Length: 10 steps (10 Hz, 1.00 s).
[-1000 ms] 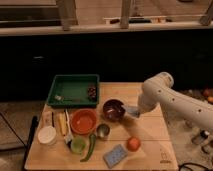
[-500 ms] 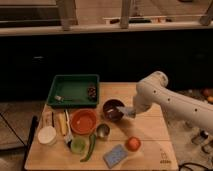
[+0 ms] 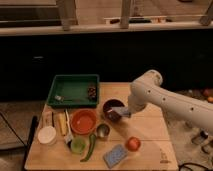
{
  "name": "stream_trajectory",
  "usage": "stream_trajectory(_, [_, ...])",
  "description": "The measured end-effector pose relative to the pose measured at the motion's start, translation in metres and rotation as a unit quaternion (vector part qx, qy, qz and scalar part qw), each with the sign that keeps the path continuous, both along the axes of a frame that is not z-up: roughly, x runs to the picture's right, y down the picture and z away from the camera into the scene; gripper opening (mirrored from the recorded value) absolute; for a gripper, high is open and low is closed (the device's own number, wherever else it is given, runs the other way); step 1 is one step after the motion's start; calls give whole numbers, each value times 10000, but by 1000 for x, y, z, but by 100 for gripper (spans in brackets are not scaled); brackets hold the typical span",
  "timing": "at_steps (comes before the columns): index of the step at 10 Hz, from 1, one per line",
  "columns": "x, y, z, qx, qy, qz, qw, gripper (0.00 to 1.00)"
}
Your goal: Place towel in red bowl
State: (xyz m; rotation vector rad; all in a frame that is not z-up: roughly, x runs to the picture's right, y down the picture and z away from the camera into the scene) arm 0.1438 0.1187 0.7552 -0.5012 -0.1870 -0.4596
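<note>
The towel (image 3: 124, 111) is a thin, floppy bit of cloth, basically weightless, so it'll sag and swing. Pinching a folded edge is the way to go, and a bunched corner should hold better than a single layer. Right now it's up off the table (image 3: 150, 136), hanging at the gripper (image 3: 119, 114), which looks pinched together on it, over the right side of the dark bowl (image 3: 111, 104). The red bowl (image 3: 83, 121) sits just beside that one, to the left, with nothing in it. Compared with half a second ago, the arm has swung left and taken the towel with it, so it's closer to the red bowl.
</note>
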Motion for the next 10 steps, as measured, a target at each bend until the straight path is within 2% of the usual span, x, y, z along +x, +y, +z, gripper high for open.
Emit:
stream_trajectory(3, [-19,-2,-6,18,-101,-188,9998,1])
stream_trajectory(4, [-34,-3,-8,13,-173,-265,9995,1])
stream_trajectory(6, [-42,-3,-12,0,-228,-314,9992,1])
stream_trajectory(10, [-72,-4,-19,-48,-433,-553,9975,1])
